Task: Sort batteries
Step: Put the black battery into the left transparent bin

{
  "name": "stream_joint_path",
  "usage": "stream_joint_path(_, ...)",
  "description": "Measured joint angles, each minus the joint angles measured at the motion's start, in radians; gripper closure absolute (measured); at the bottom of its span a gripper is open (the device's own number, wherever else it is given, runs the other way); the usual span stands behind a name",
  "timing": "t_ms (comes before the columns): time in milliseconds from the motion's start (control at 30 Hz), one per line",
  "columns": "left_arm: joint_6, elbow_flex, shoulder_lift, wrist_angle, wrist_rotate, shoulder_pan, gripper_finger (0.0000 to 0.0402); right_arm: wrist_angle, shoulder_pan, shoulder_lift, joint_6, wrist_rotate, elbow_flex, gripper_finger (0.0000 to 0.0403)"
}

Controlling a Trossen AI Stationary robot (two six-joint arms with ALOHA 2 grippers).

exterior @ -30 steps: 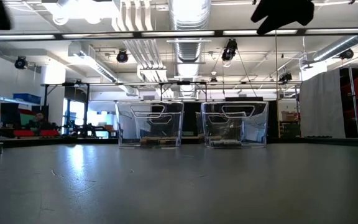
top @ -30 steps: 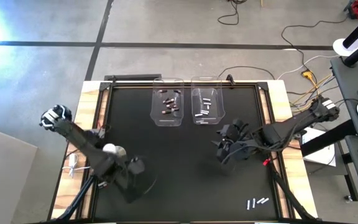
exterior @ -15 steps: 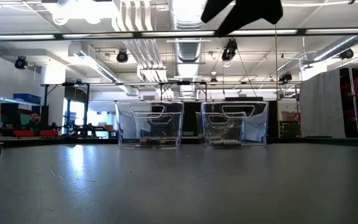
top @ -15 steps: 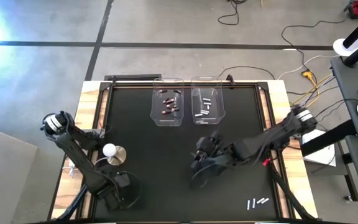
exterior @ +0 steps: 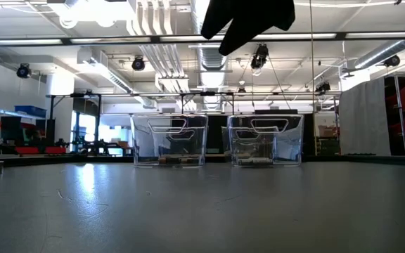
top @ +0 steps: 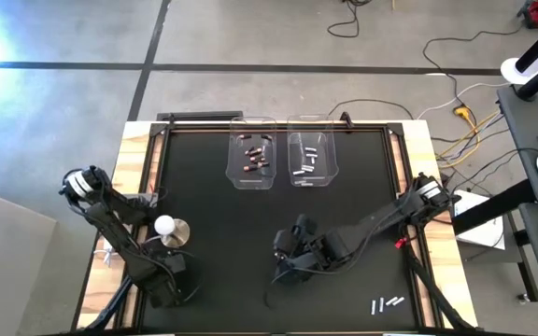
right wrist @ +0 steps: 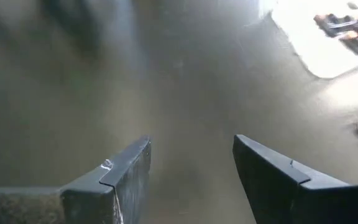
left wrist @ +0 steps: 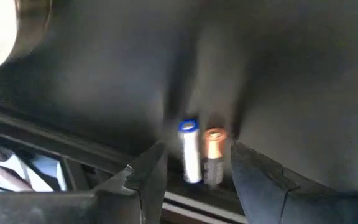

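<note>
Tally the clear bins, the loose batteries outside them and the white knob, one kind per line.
Clear bins: 2
Loose batteries in view: 6 (four at the mat's near right corner, two between the open fingers of the left end effector)
White knob: 1
Total: 9

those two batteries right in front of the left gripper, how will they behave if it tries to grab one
The silvery-white battery and the copper-topped battery are slim smooth cylinders standing upright on the black mat, so a nudge would probably tip them over. They stand side by side, almost touching, so the open left gripper may catch both or push one aside. They look rigid, so a firm pinch should be safe.
</note>
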Motion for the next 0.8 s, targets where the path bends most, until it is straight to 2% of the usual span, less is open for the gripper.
stream_joint_path(167, 0.0, -0.069, -0.009, 0.088, 0.063, -0.023, 0.0246, -0.025, 0.002, -0.007, 0.001, -0.021, -0.001, 0.0184)
stream_joint_path(333, 0.0, -0.087, -0.012, 0.131, 0.07, -0.028, 0.0246, -0.07, 0.003, -0.015, 0.055, -0.027, -0.001, 0.0184)
stream_joint_path(467, 0.036, -0.056, -0.013, 0.133, 0.066, -0.029, 0.0246, -0.083, 0.007, -0.018, 0.079, -0.036, -0.001, 0.0184)
stream_joint_path(567, 0.06, -0.011, -0.011, 0.214, 0.059, -0.031, 0.0245, -0.084, 0.009, -0.019, 0.08, -0.053, -0.001, 0.0184)
stream_joint_path(800, 0.033, 0.026, -0.012, 0.226, -0.021, -0.03, 0.0245, -0.083, 0.008, -0.019, 0.085, -0.055, -0.001, 0.0184)
